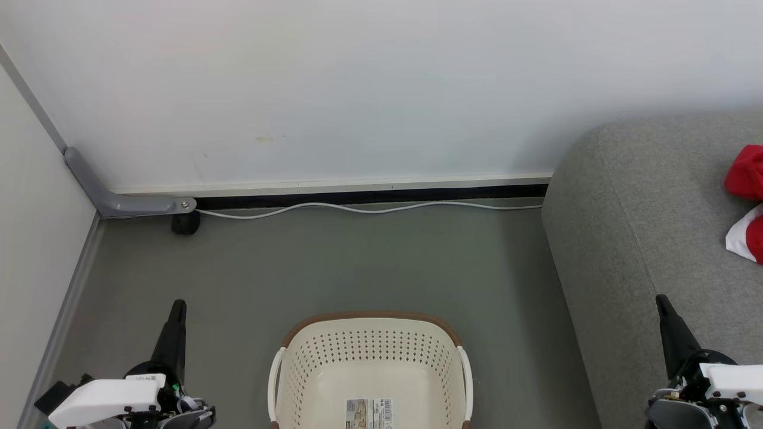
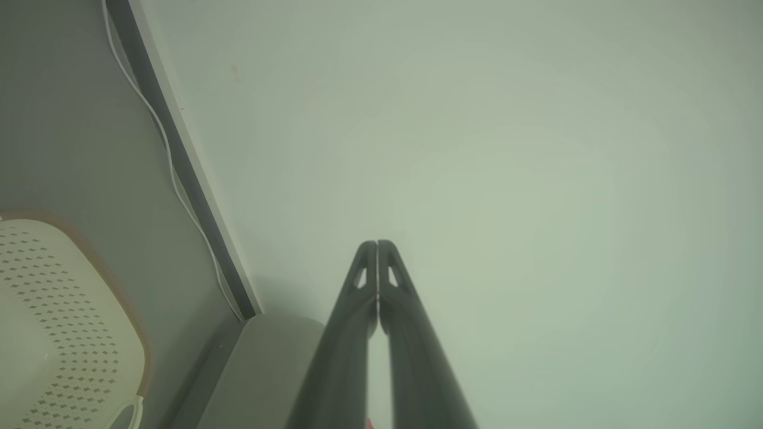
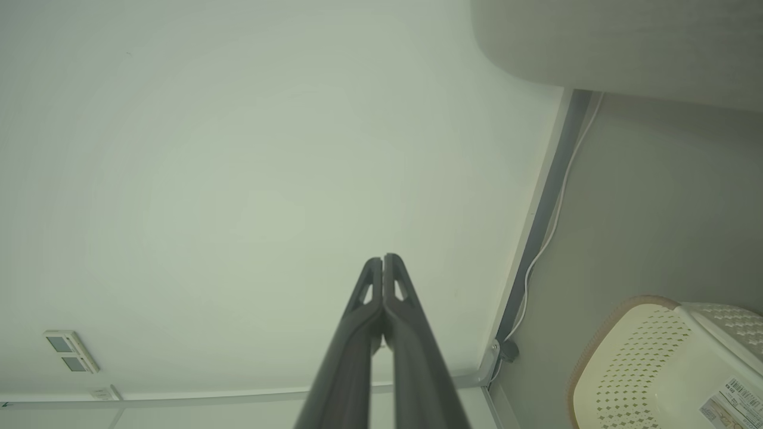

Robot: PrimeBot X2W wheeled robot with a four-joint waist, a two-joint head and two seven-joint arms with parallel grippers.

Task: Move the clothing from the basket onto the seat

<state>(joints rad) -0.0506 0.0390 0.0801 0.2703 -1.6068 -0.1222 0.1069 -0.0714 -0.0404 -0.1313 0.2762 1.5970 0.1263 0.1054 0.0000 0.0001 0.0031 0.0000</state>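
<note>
Left gripper (image 1: 177,310) and right gripper (image 1: 663,305): fingers pressed together, holding nothing, flanking basket (image 1: 369,317). Basket on floor, near sofa's (image 1: 644,238) rounded edge; paper label (image 1: 368,413) on its visible bottom, no fabric seen. Red clothing (image 1: 746,173) on sofa top, well in from that edge. Judgement: transfer looks finished. Next move: confirm basket's hidden near part holds nothing.
</note>
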